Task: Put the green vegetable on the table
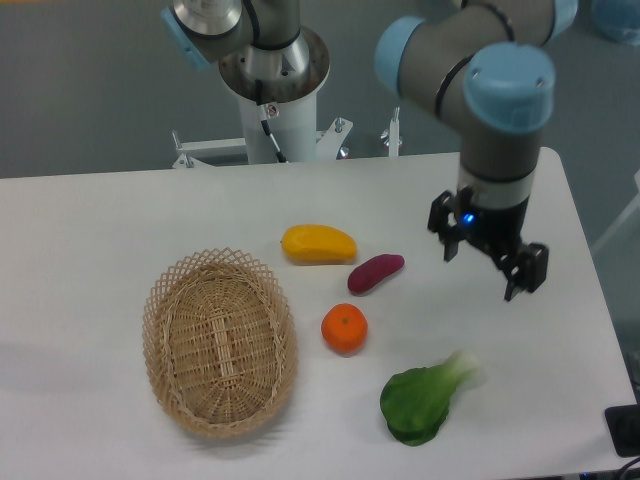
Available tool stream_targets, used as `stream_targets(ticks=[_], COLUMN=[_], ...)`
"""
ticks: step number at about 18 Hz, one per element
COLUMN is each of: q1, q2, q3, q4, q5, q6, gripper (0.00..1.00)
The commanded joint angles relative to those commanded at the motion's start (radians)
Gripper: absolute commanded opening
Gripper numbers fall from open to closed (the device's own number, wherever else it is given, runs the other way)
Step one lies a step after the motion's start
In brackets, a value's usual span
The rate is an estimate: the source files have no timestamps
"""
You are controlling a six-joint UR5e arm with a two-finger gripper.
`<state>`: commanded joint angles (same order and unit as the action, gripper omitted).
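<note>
**Green vegetable resting on table, gripper raised and empty**

White tabletop (90, 230) fills most of the view, with a grey floor behind it and the arm's pedestal base (272, 95) at the far edge. The orange (344, 328) serves as the reference landmark.

- The green vegetable (425, 395) lies on the table, to the right of the orange and nearer the camera. Its pale stem points up and to the right, away from the orange; its dark leaves face the near edge. Nothing touches it.
- The gripper (488, 262) hangs to the right of the orange and farther back, well apart from the vegetable. Its jaws are spread apart with nothing between them.
- The purple sweet potato (376, 273) lies just behind the orange, slightly right.
- The yellow fruit (318, 244) lies behind the orange, slightly left, near the sweet potato.
- The wicker basket (219, 340) sits to the left of the orange, close beside it; no item shows inside.
</note>
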<state>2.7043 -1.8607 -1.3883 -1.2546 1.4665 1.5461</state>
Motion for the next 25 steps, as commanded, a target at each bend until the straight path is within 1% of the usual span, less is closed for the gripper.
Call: stream_targets(ticks=[1, 4, 10, 25], q1=[0.011, 0.049, 0.075, 0.088], q2=[0.002, 0.005, 0.008, 0.008], q3=[0.002, 0.006, 0.006, 0.006], q4=[-0.009, -0.009, -0.012, -0.025], q5=[0.0, 0.002, 0.0, -0.037], q6=[0.02, 0.092, 0.163, 0.169], gripper=[1.0, 1.0, 1.0, 1.0])
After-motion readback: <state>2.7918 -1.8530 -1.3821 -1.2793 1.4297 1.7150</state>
